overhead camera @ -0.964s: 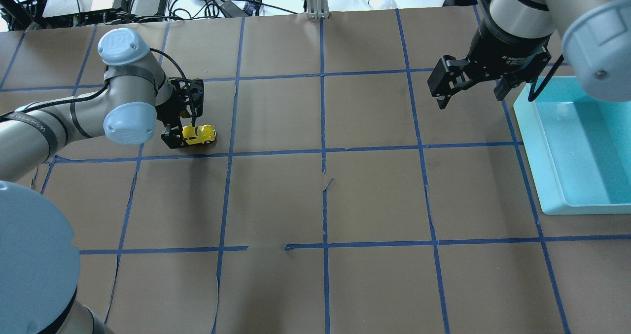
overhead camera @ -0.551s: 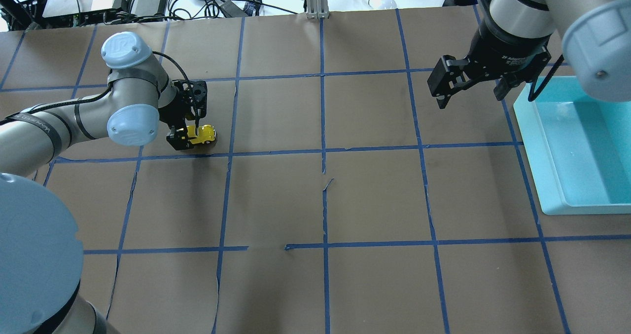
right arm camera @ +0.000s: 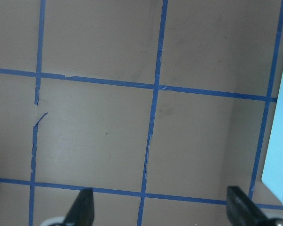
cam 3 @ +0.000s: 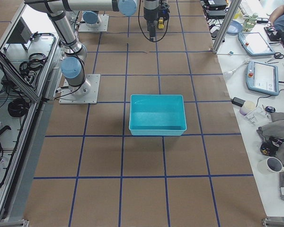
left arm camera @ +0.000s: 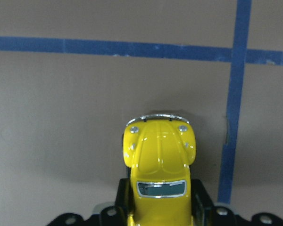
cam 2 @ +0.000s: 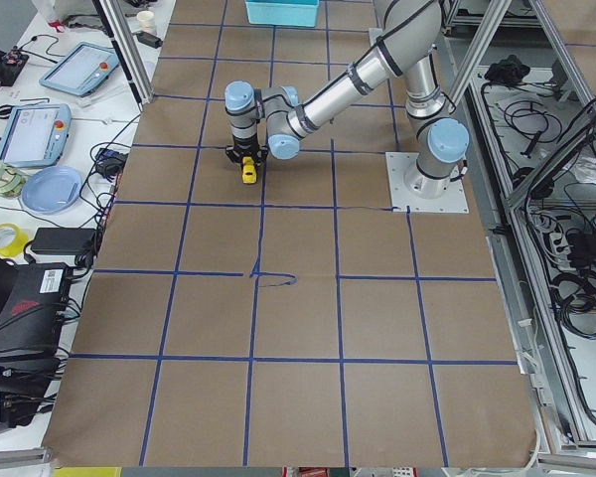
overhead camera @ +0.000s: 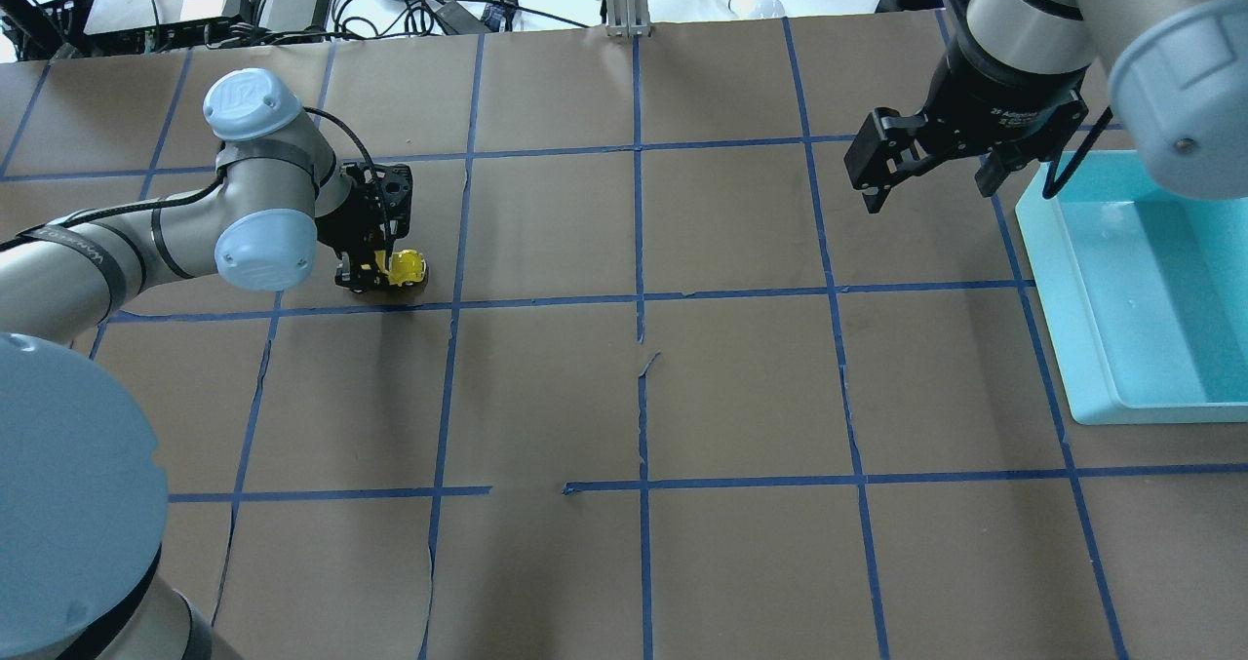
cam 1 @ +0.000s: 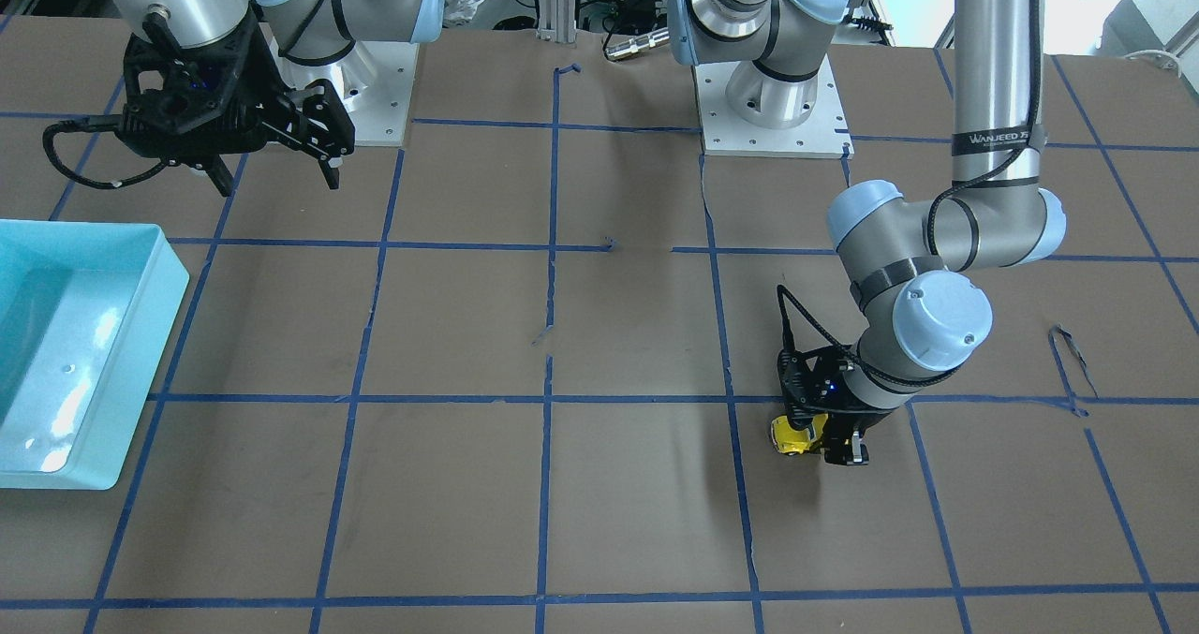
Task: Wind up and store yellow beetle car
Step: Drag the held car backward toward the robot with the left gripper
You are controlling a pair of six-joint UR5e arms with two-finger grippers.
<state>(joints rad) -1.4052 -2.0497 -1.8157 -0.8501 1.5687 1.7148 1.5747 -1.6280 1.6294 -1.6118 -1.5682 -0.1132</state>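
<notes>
here, one yellow beetle car [overhead camera: 407, 268], pinched in left hand [overhead camera: 375, 273], one teal bin [overhead camera: 1051, 290]

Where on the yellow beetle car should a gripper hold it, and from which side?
Grip the yellow beetle car across its two long sides at the cabin, coming down from above. It sits upright, and the hood and roof are rounded and glossy, so pads would likely slip there.

The left hand [overhead camera: 375, 272], low on the table [overhead camera: 741, 387] at the far left, grips the yellow beetle car [overhead camera: 408, 268], with its wrist joints bulking just left of it. Rightward from the car lies bare taped brown paper up to the teal bin [overhead camera: 1053, 280] wall at the right edge. The right hand [overhead camera: 926, 197], fingers spread, hangs beside the bin's far-left corner.
</notes>
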